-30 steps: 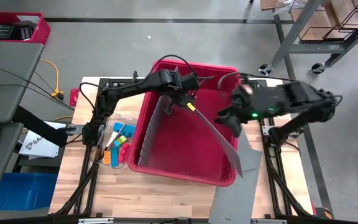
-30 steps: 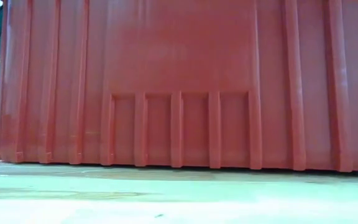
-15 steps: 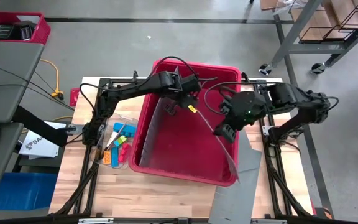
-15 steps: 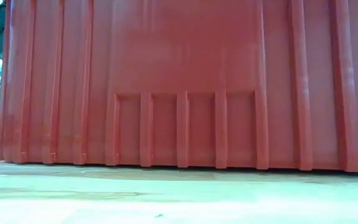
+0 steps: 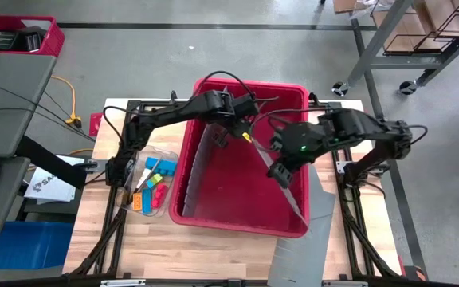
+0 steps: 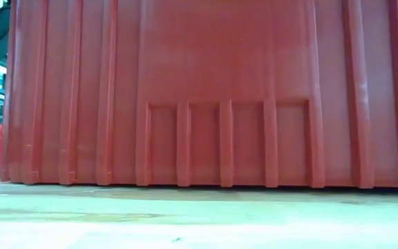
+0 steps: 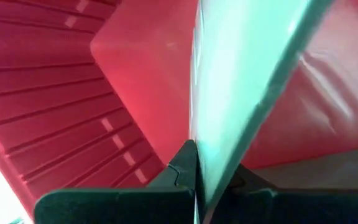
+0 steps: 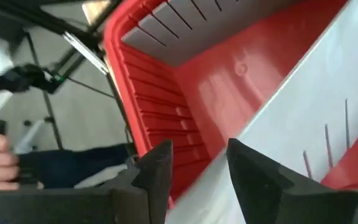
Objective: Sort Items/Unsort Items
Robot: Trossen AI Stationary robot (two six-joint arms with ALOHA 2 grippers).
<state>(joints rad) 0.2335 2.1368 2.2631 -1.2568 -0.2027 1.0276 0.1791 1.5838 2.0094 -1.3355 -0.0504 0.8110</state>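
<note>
A large red bin sits on the wooden worktop, and both arms reach into it over a long grey divider panel that runs slantwise across the bin's inside. The left gripper is at the bin's far end, pressed together on the panel's upper end; its wrist view shows the dark fingers clamped on the thin edge of the sheet. The right gripper is near the bin's middle, its fingers part open above the same panel, not yet pinching it. A second slotted divider leans along the bin's left wall. The items (orange, blue, red and green blocky pieces, with a thin stick or two that is hard to make out) lie in a clear tray on the worktop just outside the bin's left wall, untouched by either arm. Judging by their look, those pieces are light, rigid and smooth, best taken across two flat opposite faces; the sticks would roll, so a pinch at mid-length seems safest. The panel looks thin, stiff along its edge but liable to flex and swing over its length, so holding it at both ends seems sensible. The low view shows only the bin's ribbed outer wall.
</note>
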